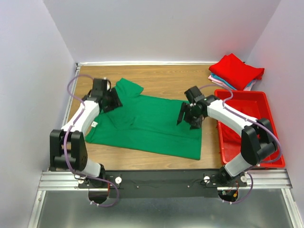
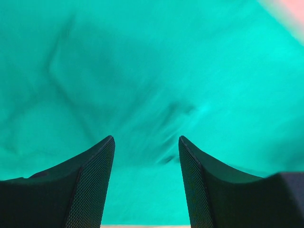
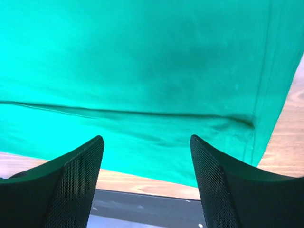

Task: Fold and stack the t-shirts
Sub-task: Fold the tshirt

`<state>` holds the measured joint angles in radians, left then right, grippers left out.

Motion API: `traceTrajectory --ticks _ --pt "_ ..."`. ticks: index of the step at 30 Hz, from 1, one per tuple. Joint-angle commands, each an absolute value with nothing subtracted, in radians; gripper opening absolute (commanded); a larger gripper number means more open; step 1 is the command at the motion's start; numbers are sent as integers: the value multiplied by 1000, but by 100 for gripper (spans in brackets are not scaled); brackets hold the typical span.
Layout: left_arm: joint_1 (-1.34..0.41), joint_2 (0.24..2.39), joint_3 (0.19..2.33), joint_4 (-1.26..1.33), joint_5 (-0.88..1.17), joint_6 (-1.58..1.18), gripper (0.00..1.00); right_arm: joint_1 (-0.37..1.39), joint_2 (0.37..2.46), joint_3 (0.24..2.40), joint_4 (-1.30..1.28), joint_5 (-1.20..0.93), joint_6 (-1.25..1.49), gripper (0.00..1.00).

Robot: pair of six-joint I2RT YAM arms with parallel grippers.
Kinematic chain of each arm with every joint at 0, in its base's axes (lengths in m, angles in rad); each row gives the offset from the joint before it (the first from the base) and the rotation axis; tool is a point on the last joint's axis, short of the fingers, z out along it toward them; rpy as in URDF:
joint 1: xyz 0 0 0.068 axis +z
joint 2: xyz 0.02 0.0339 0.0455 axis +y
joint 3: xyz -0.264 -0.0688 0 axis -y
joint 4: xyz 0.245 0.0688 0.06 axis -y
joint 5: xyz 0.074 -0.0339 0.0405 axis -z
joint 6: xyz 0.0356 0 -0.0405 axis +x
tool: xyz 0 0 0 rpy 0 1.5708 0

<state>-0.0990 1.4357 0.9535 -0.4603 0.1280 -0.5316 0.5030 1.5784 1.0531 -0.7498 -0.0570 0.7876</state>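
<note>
One green t-shirt (image 1: 152, 126), centre frame: soft, light, limp cotton; judged best pinched at hem or sleeve edges. Left gripper (image 2: 146, 138), right gripper (image 3: 146, 137): both spread, holding nothing.

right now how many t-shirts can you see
5: green t-shirt spread mid-table; red t-shirt atop light blue t-shirt and pink t-shirt, stacked far right; another red t-shirt in the red bin. More may hide in that stack.

Matt green cloth shirt (image 1: 152, 126) (creased); wood-grain table (image 1: 166, 80), seemingly laminate.
</note>
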Motion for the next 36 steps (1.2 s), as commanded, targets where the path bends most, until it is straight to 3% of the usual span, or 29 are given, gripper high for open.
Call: traceTrajectory --ticks 1,13,22,36 --pt "-94 1535 1162 -459 74 -502 64 460 1615 1176 -816 63 766 81" --pt "-103 1954 1678 -345 52 -454 64 262 1873 1475 -787 241 646 75" --pt "-129 2262 2066 -400 -26 -457 64 198 1991 1525 -732 229 632 70" --pt "-121 2442 2168 -486 -166 -474 62 193 2029 1531 -698 164 646 69"
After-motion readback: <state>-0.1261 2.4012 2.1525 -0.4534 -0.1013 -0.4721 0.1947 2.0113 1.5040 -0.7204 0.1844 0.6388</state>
